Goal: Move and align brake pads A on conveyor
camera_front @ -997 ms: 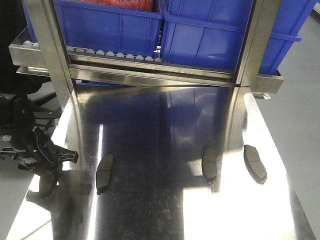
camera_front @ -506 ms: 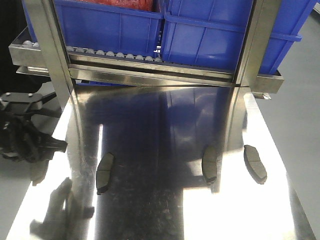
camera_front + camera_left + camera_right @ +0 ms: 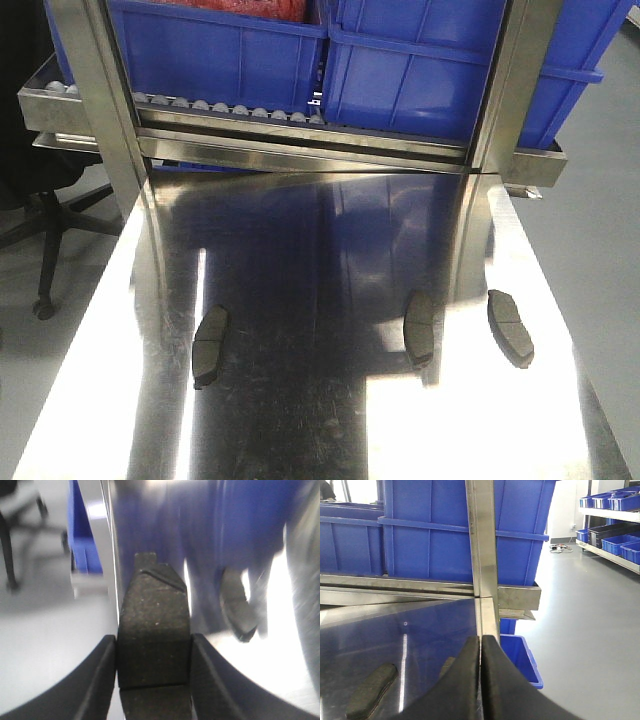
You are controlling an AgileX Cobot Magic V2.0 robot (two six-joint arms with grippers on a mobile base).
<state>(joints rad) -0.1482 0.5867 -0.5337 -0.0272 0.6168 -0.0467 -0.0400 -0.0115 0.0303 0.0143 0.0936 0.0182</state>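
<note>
Left gripper [image 3: 154, 650] is clamping one brake pad [image 3: 153, 615] across its width; right gripper [image 3: 481, 652] is resting closed, empty. Three other pads [image 3: 419, 328] are lying on the steel tabletop [image 3: 300, 430], conveyor in view. Likely stiff, dense, gritty-faced: gripping across the long edges should be holding firm.

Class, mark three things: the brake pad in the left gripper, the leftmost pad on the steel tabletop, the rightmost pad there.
held brake pad [image 3: 154, 630], left wrist view, middle of its face.
leftmost pad [image 3: 209, 345], front view, middle of its face.
rightmost pad [image 3: 510, 327], front view, middle of its face.
</note>
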